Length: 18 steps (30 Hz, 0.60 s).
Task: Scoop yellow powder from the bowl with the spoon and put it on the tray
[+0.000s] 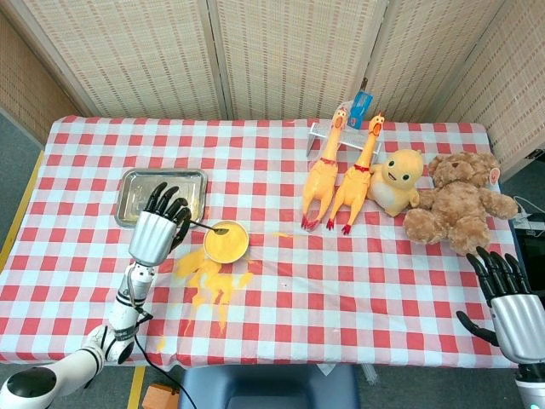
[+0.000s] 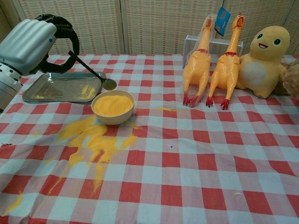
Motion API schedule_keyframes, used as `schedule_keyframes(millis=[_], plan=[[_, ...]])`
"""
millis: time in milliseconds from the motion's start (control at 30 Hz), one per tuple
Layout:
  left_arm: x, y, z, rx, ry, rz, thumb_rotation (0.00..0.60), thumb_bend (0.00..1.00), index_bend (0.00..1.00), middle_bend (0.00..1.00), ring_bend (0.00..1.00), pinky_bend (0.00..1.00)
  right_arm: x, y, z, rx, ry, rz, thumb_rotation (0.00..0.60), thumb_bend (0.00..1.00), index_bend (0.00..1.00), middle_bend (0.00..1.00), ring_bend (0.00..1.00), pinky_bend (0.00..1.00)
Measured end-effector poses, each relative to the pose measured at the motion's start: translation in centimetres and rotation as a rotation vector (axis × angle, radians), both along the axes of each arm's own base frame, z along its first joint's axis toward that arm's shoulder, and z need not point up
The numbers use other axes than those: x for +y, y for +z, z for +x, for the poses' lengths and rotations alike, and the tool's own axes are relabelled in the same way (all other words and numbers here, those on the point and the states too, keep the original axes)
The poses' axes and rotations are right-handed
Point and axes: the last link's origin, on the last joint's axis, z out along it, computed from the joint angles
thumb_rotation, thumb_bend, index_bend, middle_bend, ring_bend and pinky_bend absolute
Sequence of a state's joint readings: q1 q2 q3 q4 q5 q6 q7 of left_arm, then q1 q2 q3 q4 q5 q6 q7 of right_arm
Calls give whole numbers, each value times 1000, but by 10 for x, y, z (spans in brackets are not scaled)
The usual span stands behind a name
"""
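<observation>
Showing right hand (image 1: pixel 509 300), head view only

A red-and-white checked tablecloth (image 1: pixel 341 281) covers the table. Two yellow rubber chickens (image 1: pixel 341 175) lie on it against a white wire rack (image 1: pixel 328 129). Just right of the chickens sits a yellow plush dinosaur (image 1: pixel 396 181), then a brown teddy bear (image 1: pixel 456 203).

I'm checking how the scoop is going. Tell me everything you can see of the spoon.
The spoon is slim and dark-handled, with a small round bowl that looks metallic and olive-tinted. The left hand grips the handle's upper end, and the spoon slopes down to the right. Its bowl hangs above the far rim of the bowl of yellow powder, beside the tray, touching neither.
</observation>
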<state>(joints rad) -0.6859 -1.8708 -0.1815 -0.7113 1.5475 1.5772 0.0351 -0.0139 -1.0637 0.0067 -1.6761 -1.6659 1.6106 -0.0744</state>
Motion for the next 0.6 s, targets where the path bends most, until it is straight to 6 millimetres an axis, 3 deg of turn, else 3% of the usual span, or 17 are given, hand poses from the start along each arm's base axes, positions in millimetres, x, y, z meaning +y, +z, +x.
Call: schedule_keyframes(millis=[333,600], plan=[[8,9,-20,26,55,8,600,667,883,424,199,165,2,2,-1,4,-7,-10,600,109,0,0,0,0],[39,31,-39,0,152,17,600,666,883,430,205,170,-4,1,-6,19,-37,-16,600,109,0,0,0,0]])
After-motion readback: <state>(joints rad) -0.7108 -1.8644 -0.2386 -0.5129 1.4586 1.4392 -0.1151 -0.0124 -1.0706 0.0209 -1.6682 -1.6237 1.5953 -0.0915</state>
